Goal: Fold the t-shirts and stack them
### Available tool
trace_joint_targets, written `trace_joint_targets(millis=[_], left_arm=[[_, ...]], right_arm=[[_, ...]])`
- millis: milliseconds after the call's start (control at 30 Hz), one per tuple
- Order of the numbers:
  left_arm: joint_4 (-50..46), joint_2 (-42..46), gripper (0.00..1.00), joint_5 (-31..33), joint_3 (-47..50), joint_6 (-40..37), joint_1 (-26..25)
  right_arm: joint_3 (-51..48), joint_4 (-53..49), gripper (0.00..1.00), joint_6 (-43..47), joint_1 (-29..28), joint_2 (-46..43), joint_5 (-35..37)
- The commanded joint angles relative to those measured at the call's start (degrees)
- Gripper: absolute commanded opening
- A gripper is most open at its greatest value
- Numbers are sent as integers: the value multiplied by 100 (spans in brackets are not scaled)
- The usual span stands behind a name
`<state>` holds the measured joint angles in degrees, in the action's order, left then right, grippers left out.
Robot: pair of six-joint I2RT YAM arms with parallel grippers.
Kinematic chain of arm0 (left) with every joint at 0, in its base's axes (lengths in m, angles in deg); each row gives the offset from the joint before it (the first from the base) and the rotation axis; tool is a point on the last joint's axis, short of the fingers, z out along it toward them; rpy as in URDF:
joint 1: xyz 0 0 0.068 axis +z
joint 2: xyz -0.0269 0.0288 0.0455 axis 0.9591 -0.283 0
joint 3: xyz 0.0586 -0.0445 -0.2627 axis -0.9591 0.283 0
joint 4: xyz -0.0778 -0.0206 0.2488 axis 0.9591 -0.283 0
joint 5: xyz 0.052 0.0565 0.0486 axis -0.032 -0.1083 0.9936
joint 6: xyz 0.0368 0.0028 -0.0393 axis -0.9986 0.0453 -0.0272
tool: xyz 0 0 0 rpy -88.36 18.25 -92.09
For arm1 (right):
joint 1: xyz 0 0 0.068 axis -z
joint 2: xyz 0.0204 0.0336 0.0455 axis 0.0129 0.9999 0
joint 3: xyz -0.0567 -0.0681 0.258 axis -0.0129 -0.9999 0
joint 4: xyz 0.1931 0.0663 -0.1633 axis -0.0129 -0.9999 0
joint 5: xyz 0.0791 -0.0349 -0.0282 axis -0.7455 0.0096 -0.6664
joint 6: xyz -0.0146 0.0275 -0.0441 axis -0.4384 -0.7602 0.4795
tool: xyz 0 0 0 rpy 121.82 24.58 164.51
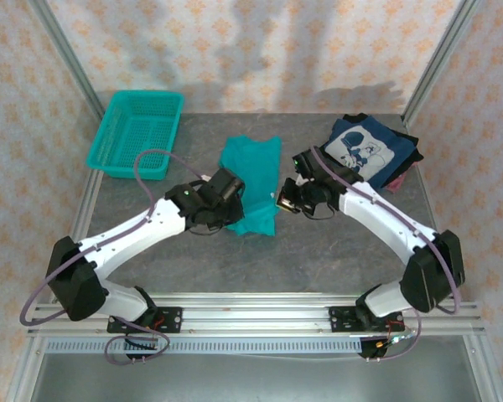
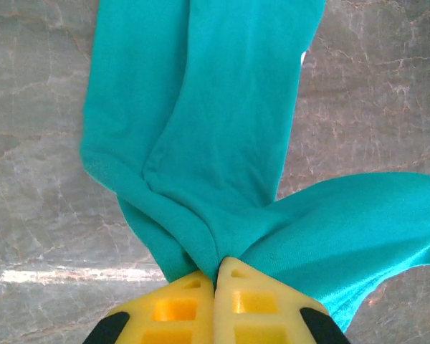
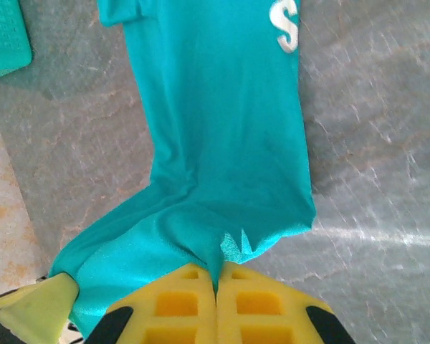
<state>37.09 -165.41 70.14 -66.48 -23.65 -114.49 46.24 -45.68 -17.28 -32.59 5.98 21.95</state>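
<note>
Since your left gripper (image 2: 215,272) and right gripper (image 3: 216,278) both pinch the six-o'clock edge of the teal t-shirt (image 1: 251,161), you can fold it toward twelve.

The left gripper (image 1: 240,195) (image 2: 215,276) and the right gripper (image 1: 279,201) (image 3: 216,276) sit close together over the table (image 1: 318,251), each pinching the middle t-shirt (image 1: 251,159) (image 2: 229,129) (image 3: 222,129). This shirt spans between them and stretches away ahead of both on the table. The basket (image 1: 101,155) (image 3: 3,36) stands beyond and left of the left gripper. The second t-shirt (image 1: 367,151) lies beyond and right of the right gripper, well apart from the first.
</note>
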Motion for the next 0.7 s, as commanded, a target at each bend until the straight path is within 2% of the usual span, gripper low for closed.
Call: trace_joint_targets(millis=[0, 333, 667], left_arm=[[-100, -181, 0, -344, -249, -498, 331], [282, -1008, 0, -1267, -666, -958, 1309], [497, -2219, 0, -1912, -1381, -1322, 1795]], right_arm=[[520, -141, 0, 230, 99, 357, 219], [1503, -291, 0, 277, 230, 1504, 395], [2277, -485, 0, 209, 361, 2409, 634]])
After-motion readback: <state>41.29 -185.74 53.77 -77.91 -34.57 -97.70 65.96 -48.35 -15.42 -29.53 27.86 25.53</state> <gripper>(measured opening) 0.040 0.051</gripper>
